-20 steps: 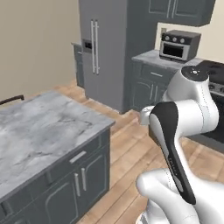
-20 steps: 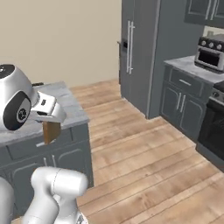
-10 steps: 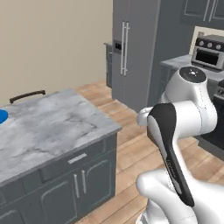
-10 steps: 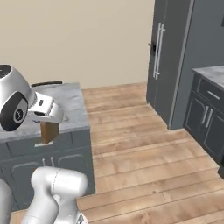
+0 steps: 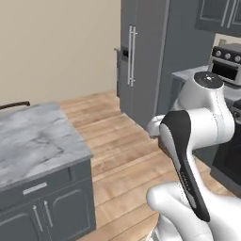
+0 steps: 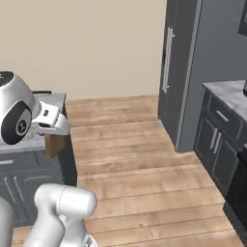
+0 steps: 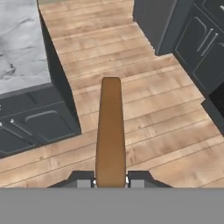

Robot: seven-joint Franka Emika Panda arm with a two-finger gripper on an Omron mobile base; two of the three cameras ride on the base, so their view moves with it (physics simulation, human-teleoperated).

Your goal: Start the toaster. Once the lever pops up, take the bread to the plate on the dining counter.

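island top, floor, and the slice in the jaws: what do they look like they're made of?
Island top: looks like polished marble, grey-white with dark veining.
Floor: looks like wood planks, warm tan, with board seams and faint grain; could as well be laminate.
Slice: clamped edge-on between the shut jaws, flat matte brown with rounded top corners, looks like toasted bread; no crumb texture is visible.

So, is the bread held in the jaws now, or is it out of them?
Held. In the hand view the bread stands edge-on between the two fingertips, which press its lower end; it hangs above the wood floor.

The brown bread hangs edge-on, seemingly upright, near the marble-topped, dark-based dining counter.
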